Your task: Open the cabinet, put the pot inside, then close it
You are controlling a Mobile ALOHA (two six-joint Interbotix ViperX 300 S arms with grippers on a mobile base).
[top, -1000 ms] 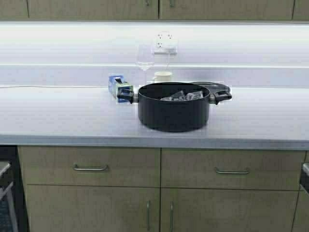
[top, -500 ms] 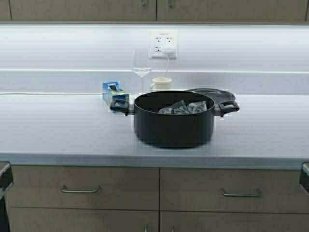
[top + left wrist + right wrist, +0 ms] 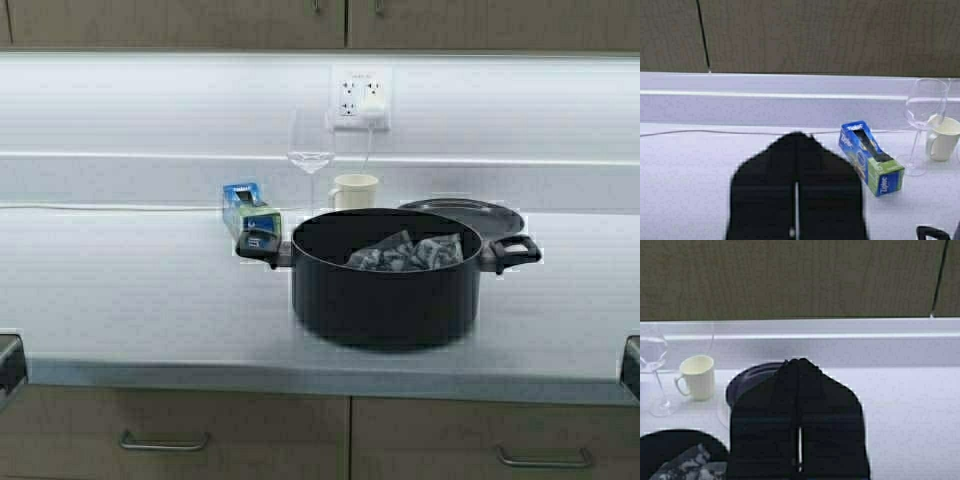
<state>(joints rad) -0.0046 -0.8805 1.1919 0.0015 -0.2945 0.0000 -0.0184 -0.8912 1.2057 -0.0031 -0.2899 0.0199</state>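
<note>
The black pot [image 3: 385, 295] stands on the white counter [image 3: 120, 300], with crumpled clear bags inside and two loop handles. The tan cabinet [image 3: 200, 20] hangs above; only its bottom strip and handle ends show, and its doors are shut. My left gripper [image 3: 796, 136] is shut and empty, high over the counter to the left of the pot, whose handle [image 3: 932, 233] just shows. My right gripper [image 3: 799, 362] is shut and empty, to the right of the pot [image 3: 670, 447]. In the high view only dark arm parts show at the left and right edges.
Behind the pot are a flat dark lid [image 3: 465, 212], a cream mug [image 3: 355, 190], a wine glass [image 3: 310, 150] and a blue zip-bag box [image 3: 250, 215]. A wall outlet [image 3: 360, 97] with a plug is above. Base drawers [image 3: 165, 440] lie below the counter edge.
The robot has driven forward toward the counter: the whole scene has grown and shifted down and a little right. Both grippers stay shut.
</note>
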